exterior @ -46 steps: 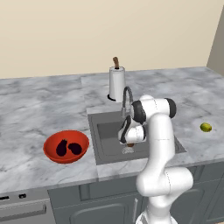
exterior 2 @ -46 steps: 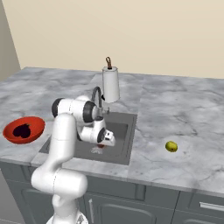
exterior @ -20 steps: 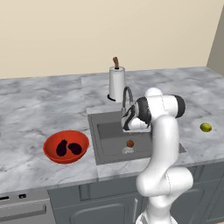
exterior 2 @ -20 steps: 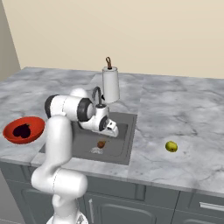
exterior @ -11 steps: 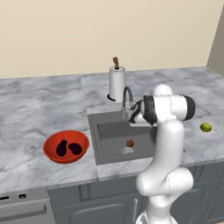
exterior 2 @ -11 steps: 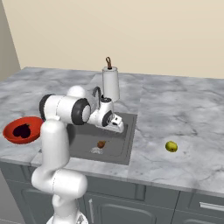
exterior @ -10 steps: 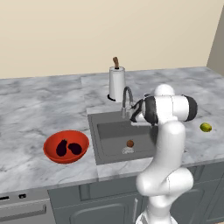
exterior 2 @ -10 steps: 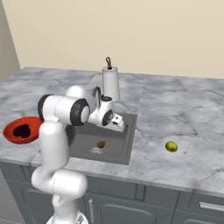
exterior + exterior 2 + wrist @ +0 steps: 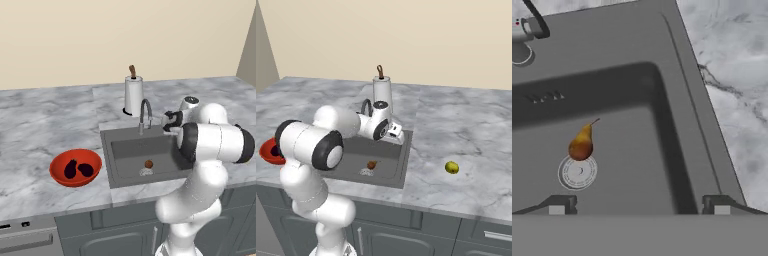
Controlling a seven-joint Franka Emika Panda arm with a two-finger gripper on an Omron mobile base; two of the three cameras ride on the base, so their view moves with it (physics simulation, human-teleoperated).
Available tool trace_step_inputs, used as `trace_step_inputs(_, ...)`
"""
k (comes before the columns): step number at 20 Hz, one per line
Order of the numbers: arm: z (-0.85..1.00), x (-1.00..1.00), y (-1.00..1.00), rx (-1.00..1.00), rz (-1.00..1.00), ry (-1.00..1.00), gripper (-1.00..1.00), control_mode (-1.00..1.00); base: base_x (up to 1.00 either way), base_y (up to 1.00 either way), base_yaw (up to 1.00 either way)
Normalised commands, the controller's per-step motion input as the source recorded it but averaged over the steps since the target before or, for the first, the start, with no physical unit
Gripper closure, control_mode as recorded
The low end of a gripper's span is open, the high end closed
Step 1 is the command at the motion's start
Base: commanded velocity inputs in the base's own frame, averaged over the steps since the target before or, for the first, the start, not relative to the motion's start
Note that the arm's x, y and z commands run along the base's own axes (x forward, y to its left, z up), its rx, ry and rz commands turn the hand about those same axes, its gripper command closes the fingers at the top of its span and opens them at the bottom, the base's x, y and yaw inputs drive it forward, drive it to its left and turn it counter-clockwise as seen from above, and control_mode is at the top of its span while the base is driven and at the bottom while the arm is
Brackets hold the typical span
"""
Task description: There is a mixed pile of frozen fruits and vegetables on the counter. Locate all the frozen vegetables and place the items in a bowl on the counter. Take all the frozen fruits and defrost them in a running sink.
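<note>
**Pear Left in the Sink, Lime Next**

Lifted clear of the sink (image 9: 125, 150) over the past couple of seconds: gripper (image 9: 639, 204) raised from low inside the basin to above its right rim, swung rightward, fingers spread wide with nothing between them. Brown pear-shaped fruit (image 9: 581, 142) left behind on the basin floor, touching the edge of the round drain (image 9: 577, 172), stem pointing away from the drain. Taken together, read as a finished drop: one of the two fruits delivered, arm freed for the next fetch.

Seen from the right base view, gripper (image 9: 397, 131) hung just over the sink's right rim, aimed down and toward the counter (image 9: 466, 130) beyond. Yellow-green lime-like fruit (image 9: 452, 167) lay alone on that counter, well to the right of the sink and near the front edge; small, round, glossy, likely to roll if nudged off-centre. Probably the next target.

Left of the sink, glossy red bowl (image 9: 76, 167) sat on the counter with both dark purple eggplant-like vegetables (image 9: 79, 169) inside, side by side. Vegetable half of the job judged complete.

Curved chrome faucet (image 9: 145, 114) stood behind the basin; no stream visible, so running water could not be confirmed. Paper towel roll (image 9: 133, 95) upright behind the sink, untouched.
</note>
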Motion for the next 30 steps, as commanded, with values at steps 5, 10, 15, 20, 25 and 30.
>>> trace_step_inputs(5,0.59,-0.85,-0.43,-0.10,0.00,-0.15,-1.00,-1.00,0.00,0.00,0.00)
trace_step_inputs(10,0.75,-0.80,-0.46,-0.14,-0.02,-0.07,-1.00,-1.00,0.00,0.00,0.00)
trace_step_inputs(15,0.71,-0.90,-0.71,-0.03,-0.12,-0.04,-1.00,-1.00,0.00,0.00,0.00)
trace_step_inputs(20,0.57,-0.90,-0.74,0.00,-0.23,-0.04,-1.00,-1.00,0.00,0.00,0.00)
trace_step_inputs(25,0.11,-0.16,-0.21,-0.02,-0.07,-0.07,-1.00,-1.00,0.00,0.00,0.00)
trace_step_inputs(30,0.00,0.09,-0.24,0.02,0.02,0.02,-1.00,-1.00,0.00,0.00,0.00)
